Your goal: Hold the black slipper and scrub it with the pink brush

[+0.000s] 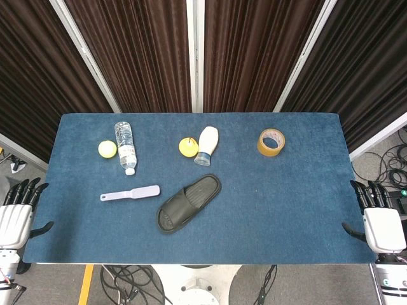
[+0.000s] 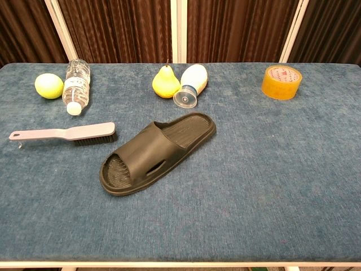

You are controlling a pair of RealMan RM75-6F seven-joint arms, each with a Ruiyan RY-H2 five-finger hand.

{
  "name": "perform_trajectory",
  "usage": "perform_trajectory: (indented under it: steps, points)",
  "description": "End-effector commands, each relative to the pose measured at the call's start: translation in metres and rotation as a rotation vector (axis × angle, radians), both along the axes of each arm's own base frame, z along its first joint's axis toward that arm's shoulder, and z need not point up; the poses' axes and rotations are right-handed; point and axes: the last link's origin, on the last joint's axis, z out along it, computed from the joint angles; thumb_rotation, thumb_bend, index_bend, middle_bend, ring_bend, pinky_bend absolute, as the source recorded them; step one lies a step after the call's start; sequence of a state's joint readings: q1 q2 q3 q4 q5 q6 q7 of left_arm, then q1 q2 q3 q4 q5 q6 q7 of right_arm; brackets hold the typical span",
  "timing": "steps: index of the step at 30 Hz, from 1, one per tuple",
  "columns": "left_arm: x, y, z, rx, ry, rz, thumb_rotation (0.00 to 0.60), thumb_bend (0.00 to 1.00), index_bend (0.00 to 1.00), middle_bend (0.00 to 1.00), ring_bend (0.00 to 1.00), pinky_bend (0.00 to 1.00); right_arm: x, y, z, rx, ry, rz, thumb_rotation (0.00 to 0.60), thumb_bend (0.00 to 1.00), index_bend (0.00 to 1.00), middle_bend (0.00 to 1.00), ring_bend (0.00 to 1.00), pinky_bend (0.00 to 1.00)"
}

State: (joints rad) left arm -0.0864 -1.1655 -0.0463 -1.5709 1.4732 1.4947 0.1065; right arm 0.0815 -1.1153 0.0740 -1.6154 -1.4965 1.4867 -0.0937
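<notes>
The black slipper (image 1: 189, 203) (image 2: 157, 152) lies sole down near the middle of the blue table, toe toward the front left. The pink brush (image 1: 131, 193) (image 2: 65, 134) lies to its left, bristles down, handle pointing left. My left hand (image 1: 15, 213) rests off the table's left edge, fingers spread, holding nothing. Beyond the right edge my right hand (image 1: 378, 219) is likewise empty with fingers apart. Both hands are far from the slipper and brush. The chest view shows neither hand.
At the back stand a yellow lemon (image 1: 106, 149) (image 2: 49, 86), a lying water bottle (image 1: 126, 147) (image 2: 75, 85), a yellow pear (image 1: 187, 147) (image 2: 165, 82), a tipped white bottle (image 1: 207, 145) (image 2: 190, 83) and a tape roll (image 1: 271, 142) (image 2: 281, 82).
</notes>
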Motion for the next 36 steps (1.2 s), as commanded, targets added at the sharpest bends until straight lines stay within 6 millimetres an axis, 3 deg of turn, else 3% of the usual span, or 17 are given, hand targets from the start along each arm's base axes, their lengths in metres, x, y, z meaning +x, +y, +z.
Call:
perform_trajectory:
  steps: [1, 6, 10, 15, 19, 26, 31, 36]
  points:
    - [0.0, -0.001, -0.001, 0.005, -0.006, 0.002, 0.6, 0.09, 0.2, 0.19, 0.09, 0.12, 0.001, 0.0, 0.0, 0.001, -0.007, 0.003, 0.6, 0.03, 0.03, 0.12, 0.0, 0.01]
    - [0.0, 0.001, -0.002, -0.005, -0.013, 0.007, 0.6, 0.09, 0.21, 0.19, 0.09, 0.12, 0.001, 0.001, 0.002, 0.007, -0.015, 0.01, 0.6, 0.03, 0.03, 0.12, 0.0, 0.01]
    - [0.005, 0.014, -0.004, -0.036, -0.081, 0.016, 0.6, 0.09, 0.21, 0.19, 0.09, 0.12, 0.004, -0.003, 0.004, 0.005, -0.016, 0.031, 0.6, 0.03, 0.03, 0.12, 0.0, 0.01]
    - [0.019, 0.051, -0.006, -0.06, -0.155, -0.026, 0.6, 0.09, 0.25, 0.27, 0.18, 0.21, 0.011, -0.011, 0.012, -0.003, 0.011, 0.07, 0.6, 0.03, 0.03, 0.12, 0.0, 0.01]
    - [0.035, 0.083, -0.016, -0.142, -0.19, -0.043, 0.6, 0.09, 0.29, 0.3, 0.19, 0.23, 0.015, -0.017, 0.017, -0.012, 0.027, 0.088, 0.6, 0.03, 0.03, 0.12, 0.0, 0.01]
    - [0.061, 0.126, -0.061, -0.35, -0.201, -0.014, 0.6, 0.13, 0.34, 0.37, 0.28, 0.34, 0.016, -0.022, 0.022, -0.02, 0.036, 0.087, 0.6, 0.03, 0.03, 0.12, 0.0, 0.01]
    - [0.074, 0.139, -0.09, -0.449, -0.172, 0.016, 0.6, 0.13, 0.32, 0.37, 0.28, 0.35, 0.013, -0.021, 0.024, -0.023, 0.03, 0.073, 0.6, 0.03, 0.03, 0.12, 0.0, 0.01]
    - [0.073, 0.142, -0.115, -0.506, -0.126, 0.09, 0.6, 0.13, 0.32, 0.37, 0.28, 0.35, 0.009, -0.02, 0.024, -0.021, 0.022, 0.059, 0.6, 0.03, 0.03, 0.12, 0.0, 0.01]
